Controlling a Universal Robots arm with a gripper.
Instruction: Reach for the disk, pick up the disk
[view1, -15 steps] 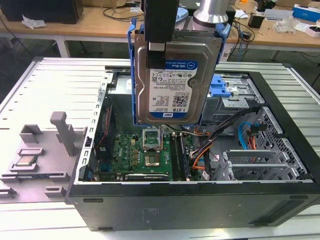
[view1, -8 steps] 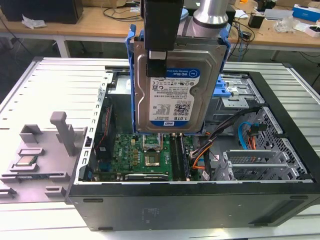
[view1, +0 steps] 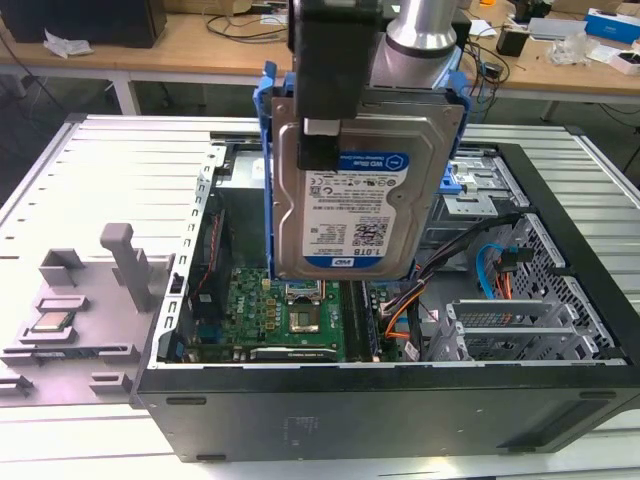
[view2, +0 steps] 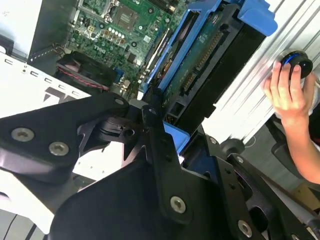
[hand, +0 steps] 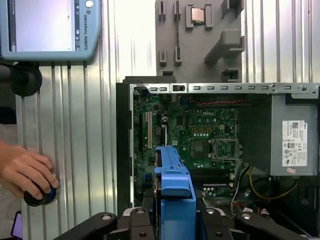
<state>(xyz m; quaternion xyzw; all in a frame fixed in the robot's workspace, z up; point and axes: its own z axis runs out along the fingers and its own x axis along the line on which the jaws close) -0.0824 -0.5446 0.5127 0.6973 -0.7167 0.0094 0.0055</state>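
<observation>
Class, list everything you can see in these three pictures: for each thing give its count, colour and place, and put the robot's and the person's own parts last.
Flat silver hard drive in a blue plastic bracket: one, silver and blue, held up above the open case.
Open black computer case: one, black, lying on the ribbed metal table.
Green motherboard: one, green, inside the case.
Grey plastic fixture tray: one, grey, on the table at the exterior view's left of the case.
Small square silver chip: one, silver, seated in the grey tray.
Round black-and-blue knob: one, on the table, under the hand.
Ribbed metal table: one, pale grey.
Person's hand: one, resting on the knob.
Robot pincer: one, black, shut on the drive's bracket.
</observation>
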